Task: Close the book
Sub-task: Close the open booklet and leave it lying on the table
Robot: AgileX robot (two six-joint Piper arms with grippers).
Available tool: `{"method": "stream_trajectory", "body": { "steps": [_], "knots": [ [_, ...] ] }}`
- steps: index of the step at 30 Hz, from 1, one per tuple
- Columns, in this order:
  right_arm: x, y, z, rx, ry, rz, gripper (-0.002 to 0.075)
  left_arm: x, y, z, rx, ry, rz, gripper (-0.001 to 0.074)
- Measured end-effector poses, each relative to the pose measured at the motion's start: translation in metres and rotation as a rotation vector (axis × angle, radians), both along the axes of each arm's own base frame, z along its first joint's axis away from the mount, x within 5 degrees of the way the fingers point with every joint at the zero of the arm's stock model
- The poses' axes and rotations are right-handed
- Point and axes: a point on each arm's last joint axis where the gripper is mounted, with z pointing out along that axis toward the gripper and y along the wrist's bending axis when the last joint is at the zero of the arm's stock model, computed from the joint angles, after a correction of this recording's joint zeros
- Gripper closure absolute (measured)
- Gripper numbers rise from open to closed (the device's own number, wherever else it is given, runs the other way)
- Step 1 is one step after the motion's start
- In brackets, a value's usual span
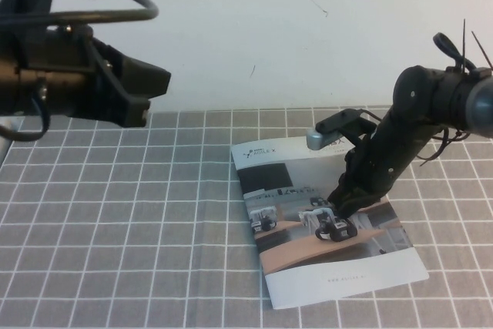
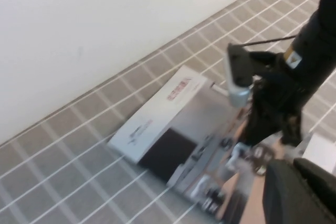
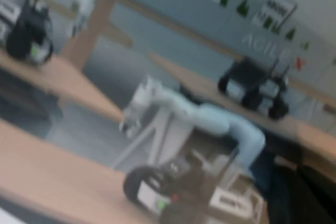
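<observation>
Right tool (image 1: pixel 341 206) rests on the closed book (image 1: pixel 308 267) beneath it, on a grey gridded bench (image 1: pixel 115 229). Left tool (image 1: pixel 160 84) is aloft, white wall (image 1: pixel 269 28) beyond. Can't tell either tool's state.

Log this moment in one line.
glossy printed booklet: closed, flat on grey grid mat | right hand: down on its cover | left hand: raised at left, apart

"AGILE" on book (image 3: pixel 168 98) cover

Closed book (image 1: pixel 308 248), flat, cover up
</observation>
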Motion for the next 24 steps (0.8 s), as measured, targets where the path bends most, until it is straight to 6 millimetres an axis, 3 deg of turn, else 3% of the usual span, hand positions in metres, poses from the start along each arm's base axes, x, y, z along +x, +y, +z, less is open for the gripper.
{"method": "stream_trajectory", "body": {
  "steps": [4, 9, 12, 17, 21, 24],
  "knots": [
    [-0.004, -0.006, 0.026, -0.039, -0.056, 0.038, 0.0729, -0.019, 0.014, 0.009, 0.108, -0.026, 0.074, 0.0736],
    [-0.022, -0.017, 0.108, -0.046, -0.217, 0.068, 0.0729, -0.041, 0.033, -0.003, 0.237, -0.020, 0.194, 0.0736],
    [-0.043, -0.028, 0.159, -0.050, -0.307, 0.053, 0.0729, -0.056, 0.045, -0.018, 0.285, -0.026, 0.277, 0.0736],
    [-0.085, -0.048, 0.227, -0.049, -0.411, 0.002, 0.0729, -0.085, 0.058, -0.041, 0.224, -0.096, 0.409, 0.0736],
    [-0.124, -0.063, 0.267, -0.027, -0.464, -0.016, 0.0729, -0.110, 0.064, -0.054, 0.177, -0.138, 0.444, 0.0736],
    [-0.150, -0.073, 0.286, -0.019, -0.499, -0.020, 0.0729, -0.125, 0.067, -0.060, 0.161, -0.161, 0.450, 0.0736]
  ]
}}
